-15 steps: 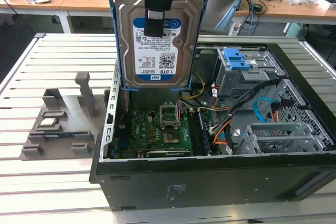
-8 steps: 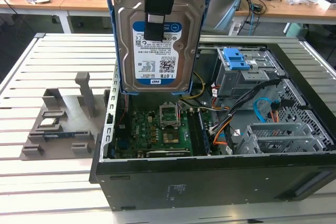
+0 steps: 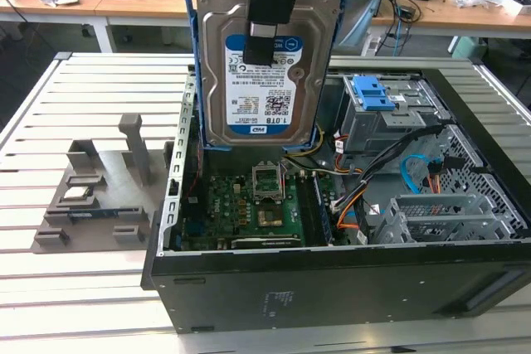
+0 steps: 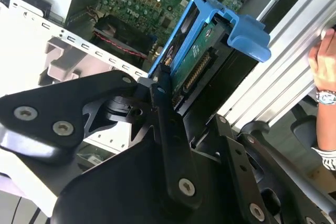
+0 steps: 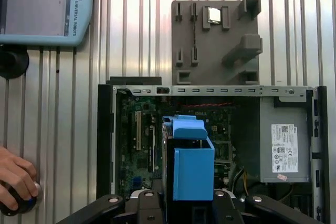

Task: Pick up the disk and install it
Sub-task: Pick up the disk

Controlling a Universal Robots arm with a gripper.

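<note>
- Exterior view: the gripper point(image 3: 260, 46) holds the disk point(image 3: 261, 97) upright in the air above the open computer case point(image 3: 332, 296). The label faces this camera, and the blue carrier rail runs down both long edges.
- One black finger lies flat on the label face near the upper end. The jaws pinch the disk through its thickness.
- The disk hangs over the motherboard point(image 3: 241, 205), clear of the case walls and not in any bay.
- A blue latch flap point(image 3: 371, 93) sits on the metal frame toward the exterior view's right.
- A grey fixture point(image 3: 91, 205) lies on the slatted table point(image 3: 75, 105) at the exterior view's left, just beside the case.
- Second wrist view: the disk point(image 4: 202, 51) shows edge-on with its connector row in sight. The black fingers point(image 4: 160, 103) are clamped on either face.
- A person's hand point(image 4: 324, 59) with a wristwatch point(image 4: 326, 97) rests on the table rails, well apart from the disk.
- First wrist view: the blue rail of the disk point(image 5: 191, 171) stands over the case interior. It is over the motherboard, left of the grey power supply point(image 5: 270, 111).
- A teach pendant point(image 5: 37, 9) lies on the table, and a person's hand point(image 5: 13, 179) rests on a dark round object.
</note>
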